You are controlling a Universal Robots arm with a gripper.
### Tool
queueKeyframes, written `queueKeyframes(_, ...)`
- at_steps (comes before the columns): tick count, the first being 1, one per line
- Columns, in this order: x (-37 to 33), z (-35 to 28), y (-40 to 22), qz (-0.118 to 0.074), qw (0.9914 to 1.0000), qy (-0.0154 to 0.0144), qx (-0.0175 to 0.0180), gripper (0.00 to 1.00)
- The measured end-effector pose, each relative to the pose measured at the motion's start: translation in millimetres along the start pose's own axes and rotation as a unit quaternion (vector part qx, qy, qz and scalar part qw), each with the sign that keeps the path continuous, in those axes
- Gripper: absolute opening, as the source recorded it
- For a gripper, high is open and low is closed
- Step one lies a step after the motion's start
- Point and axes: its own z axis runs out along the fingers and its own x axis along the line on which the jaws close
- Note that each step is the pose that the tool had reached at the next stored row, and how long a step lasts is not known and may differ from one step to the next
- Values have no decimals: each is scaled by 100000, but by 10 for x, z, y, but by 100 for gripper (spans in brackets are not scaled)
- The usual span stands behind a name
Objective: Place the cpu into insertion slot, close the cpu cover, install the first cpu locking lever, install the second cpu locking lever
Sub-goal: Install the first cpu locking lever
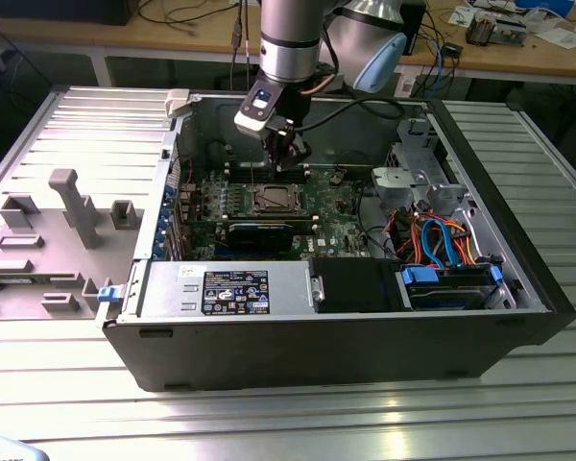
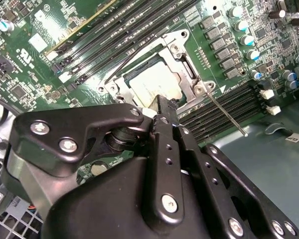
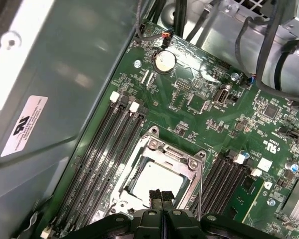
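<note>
Cpu (image 3: 152,180) in the insertion slot (image 1: 272,200), cpu cover (image 3: 175,152) flat over it; claw (image 3: 161,195) narrow, fingers together, above the cover's edge. Exterior view: open computer case (image 1: 365,338) on ribbed metal counter (image 1: 269,423), wooden bench (image 1: 125,34) behind.

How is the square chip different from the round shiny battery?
The cpu is square; the coin battery is round. The cpu looks bigger than the coin battery. The cpu sits framed by the cpu cover, the coin battery near black cables. Both are silvery and lie flat on the green board.
</note>
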Motion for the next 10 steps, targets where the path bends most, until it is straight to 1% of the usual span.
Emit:
queueKeyframes(4,0,0,0,-1535,99988,-78,-80,11)
queueKeyframes(8,0,0,0,-3493,99939,-173,-181,11)
queueKeyframes(10,0,0,0,-4174,99912,-209,-219,11)
